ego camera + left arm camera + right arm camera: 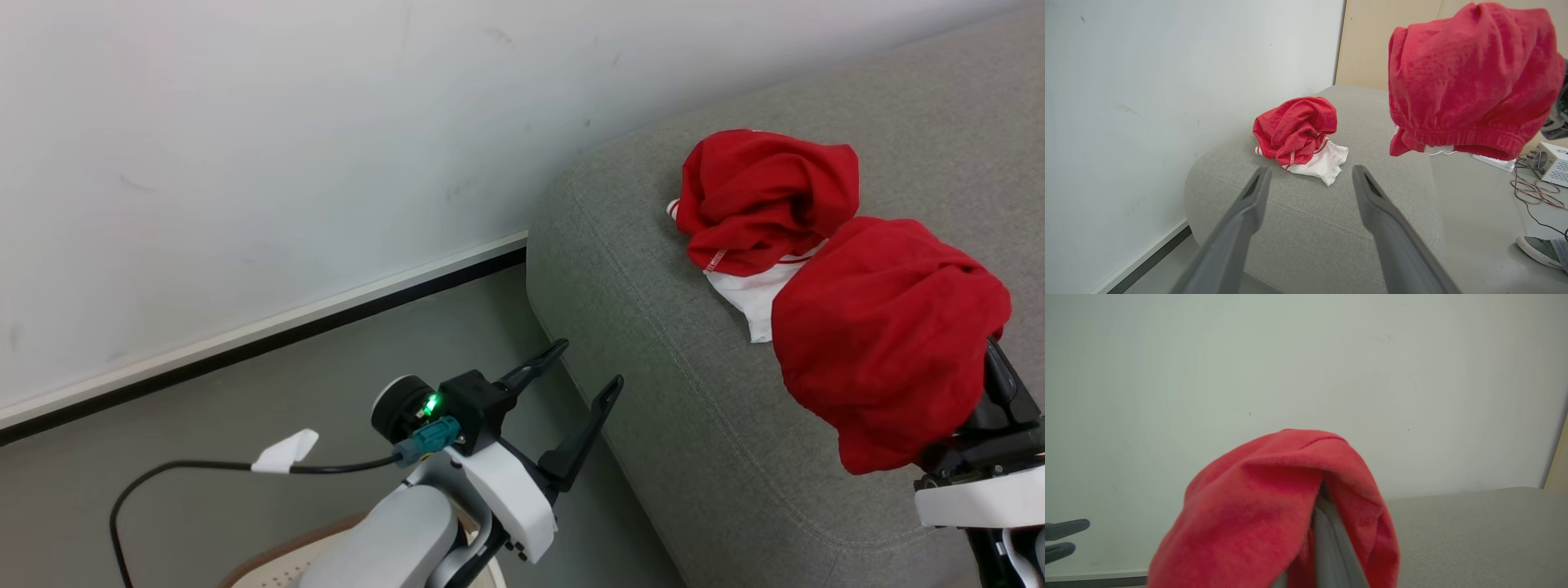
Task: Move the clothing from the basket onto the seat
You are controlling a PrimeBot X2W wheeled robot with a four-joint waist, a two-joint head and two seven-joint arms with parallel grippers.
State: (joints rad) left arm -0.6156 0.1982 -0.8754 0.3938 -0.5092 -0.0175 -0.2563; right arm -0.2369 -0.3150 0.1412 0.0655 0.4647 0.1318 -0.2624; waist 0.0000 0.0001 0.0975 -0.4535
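Observation:
A crumpled red piece of clothing with white striped trim and white cloth [759, 200] lies on the grey seat [653, 327], near its rounded corner. A second red garment [890, 343] hangs draped over my right gripper [1325, 510], which is shut on it above the seat's front part. In the left wrist view the held garment [1470, 77] hangs at the upper right, and the lying one [1294, 128] is just beyond my fingers. My left gripper [589, 362] stands open and empty beside the seat's edge, above the floor. A bit of the basket's rim [269, 555] shows at the bottom, under my left arm.
A white wall with a dark baseboard [245, 343] runs behind the seat. On the floor to the right of the seat lie a white electronics box [1555, 163] and loose cables [1531, 192]. A person's shoe [1539, 251] stands there too.

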